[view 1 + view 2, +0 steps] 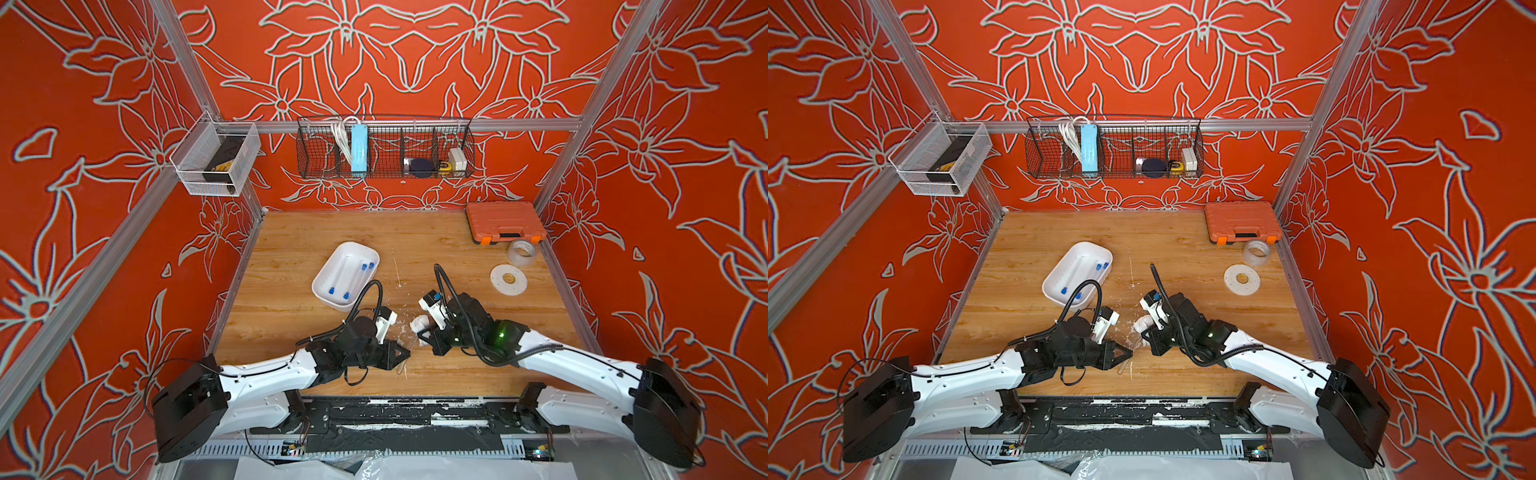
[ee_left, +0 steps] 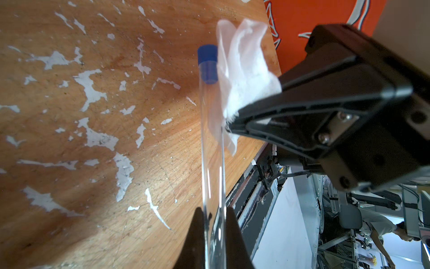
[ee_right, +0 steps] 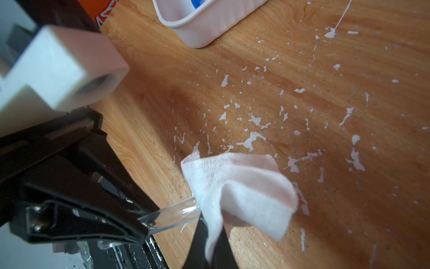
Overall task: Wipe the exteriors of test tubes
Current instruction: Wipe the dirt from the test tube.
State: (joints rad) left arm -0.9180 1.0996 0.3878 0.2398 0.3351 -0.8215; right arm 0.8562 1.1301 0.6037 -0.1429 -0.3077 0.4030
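Note:
My left gripper (image 2: 214, 212) is shut on the bottom end of a clear test tube (image 2: 213, 163). The tube's blue cap (image 2: 207, 62) points away from the gripper. In both top views this gripper (image 1: 407, 353) (image 1: 1131, 353) hovers low over the front middle of the table. My right gripper (image 3: 210, 223) is shut on a crumpled white tissue (image 3: 244, 193), which is pressed against the tube (image 3: 172, 214) near its capped half. The tissue (image 1: 419, 323) shows between the two grippers in a top view. More capped test tubes (image 1: 353, 278) lie in the white tray (image 1: 328, 266).
An orange tool case (image 1: 503, 220) sits at the back right, with a clear tape roll (image 1: 521, 251) and a flat white roll (image 1: 508, 279) in front of it. A black wire basket (image 1: 384, 149) and a white mesh basket (image 1: 216, 160) hang on the walls. The wood surface is flecked white.

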